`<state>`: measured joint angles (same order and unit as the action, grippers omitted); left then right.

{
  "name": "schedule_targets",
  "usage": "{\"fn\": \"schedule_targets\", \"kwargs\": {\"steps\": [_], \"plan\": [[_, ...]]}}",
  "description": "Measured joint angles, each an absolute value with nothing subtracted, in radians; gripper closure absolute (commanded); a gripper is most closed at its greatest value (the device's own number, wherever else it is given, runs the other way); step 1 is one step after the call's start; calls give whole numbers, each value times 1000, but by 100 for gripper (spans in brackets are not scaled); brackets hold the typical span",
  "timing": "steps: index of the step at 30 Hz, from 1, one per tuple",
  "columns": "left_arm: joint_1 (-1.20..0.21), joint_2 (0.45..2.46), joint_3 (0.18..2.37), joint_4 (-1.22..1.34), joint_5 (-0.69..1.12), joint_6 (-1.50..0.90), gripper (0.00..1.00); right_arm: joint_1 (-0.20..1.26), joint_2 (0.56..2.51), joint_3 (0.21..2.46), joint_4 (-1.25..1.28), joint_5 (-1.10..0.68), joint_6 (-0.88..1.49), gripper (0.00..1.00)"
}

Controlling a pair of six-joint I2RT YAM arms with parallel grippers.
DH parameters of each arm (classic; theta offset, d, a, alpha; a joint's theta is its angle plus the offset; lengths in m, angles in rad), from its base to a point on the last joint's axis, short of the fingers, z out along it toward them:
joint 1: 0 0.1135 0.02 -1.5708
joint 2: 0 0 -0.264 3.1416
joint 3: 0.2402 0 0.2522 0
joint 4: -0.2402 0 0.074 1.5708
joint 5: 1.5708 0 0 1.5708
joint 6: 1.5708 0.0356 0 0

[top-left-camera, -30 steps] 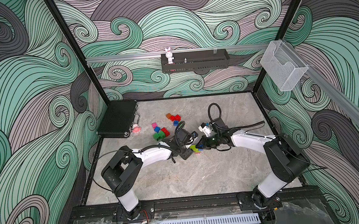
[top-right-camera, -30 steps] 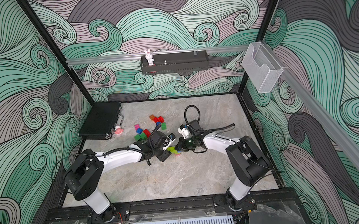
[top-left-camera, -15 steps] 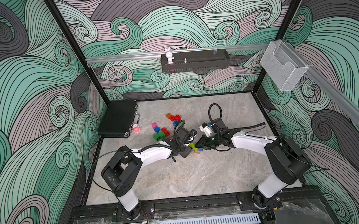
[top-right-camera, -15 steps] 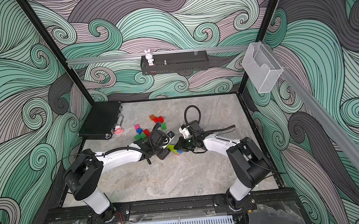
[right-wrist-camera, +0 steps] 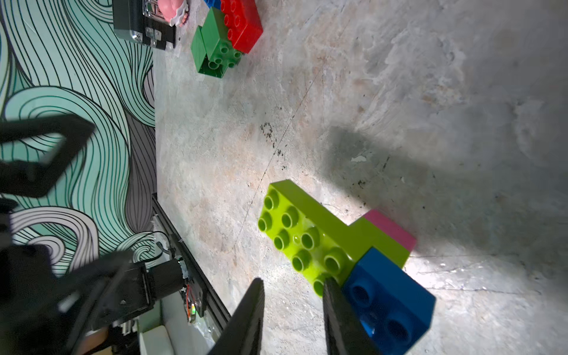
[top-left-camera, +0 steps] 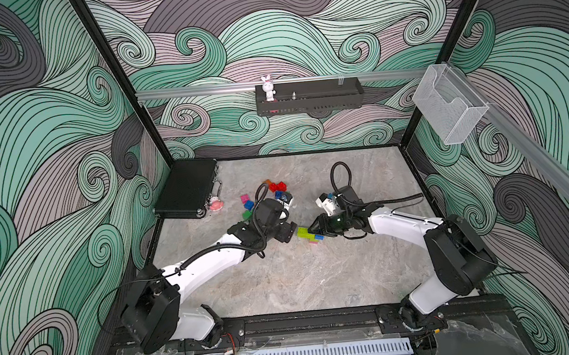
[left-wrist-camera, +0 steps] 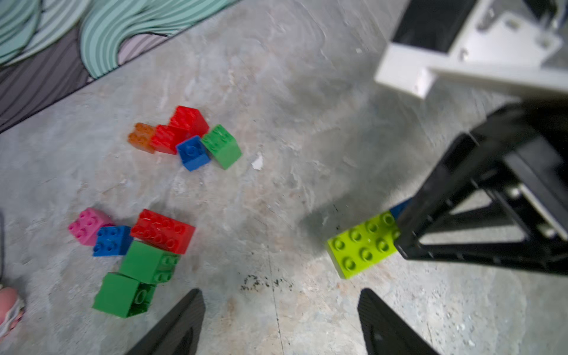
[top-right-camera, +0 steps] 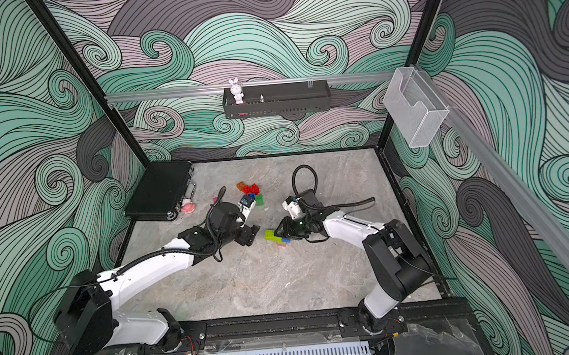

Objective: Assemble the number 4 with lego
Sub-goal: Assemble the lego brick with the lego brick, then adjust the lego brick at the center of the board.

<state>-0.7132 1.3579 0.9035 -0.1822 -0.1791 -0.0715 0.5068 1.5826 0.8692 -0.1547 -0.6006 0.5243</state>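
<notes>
Gripping nothing with the left hand [left-wrist-camera: 279, 295], spread wide at nine o'clock of the joined bricks [right-wrist-camera: 316, 233] on the tabletop [top-left-camera: 302, 282], nor with the right hand [right-wrist-camera: 293, 282], half open at three and crowding the blue brick [right-wrist-camera: 390, 295], so could knock them askew pulling away!

Black case [top-left-camera: 187, 188] beside pink toy [top-left-camera: 216, 204]; white bunny [top-left-camera: 268, 87] on wall shelf [top-left-camera: 322, 102].

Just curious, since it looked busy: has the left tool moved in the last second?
Yes. The left tool has pulled slightly back from the lime brick, toward the black case.
</notes>
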Motion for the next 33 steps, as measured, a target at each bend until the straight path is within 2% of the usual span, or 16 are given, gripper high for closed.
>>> {"fn": "schedule_targets", "kwargs": {"steps": [1, 2, 7, 13, 18, 23, 28, 33], "plan": [[-698, 1357, 922, -195, -198, -104, 3, 507, 1576, 870, -163, -601, 511, 55], [-682, 1357, 941, -210, -216, -132, 1, 507, 1569, 871, -170, -601, 497, 52], [-602, 1358, 1001, -275, -281, -252, 1, 507, 1491, 871, -194, -569, 450, 35], [-519, 1407, 1055, -351, -293, -321, 2, 507, 1327, 846, -178, -446, 404, 15], [-505, 1538, 1162, -436, -213, -336, 1, 507, 1294, 842, -198, -376, 346, 14], [-505, 1568, 1187, -480, -176, -368, 1, 510, 1346, 860, -243, -364, 295, 14], [-505, 1544, 1157, -503, -175, -388, 1, 549, 1492, 970, -332, -313, 290, 21], [-505, 1527, 1100, -525, -172, -409, 1, 609, 1585, 1006, -376, -344, 318, 28]]}}
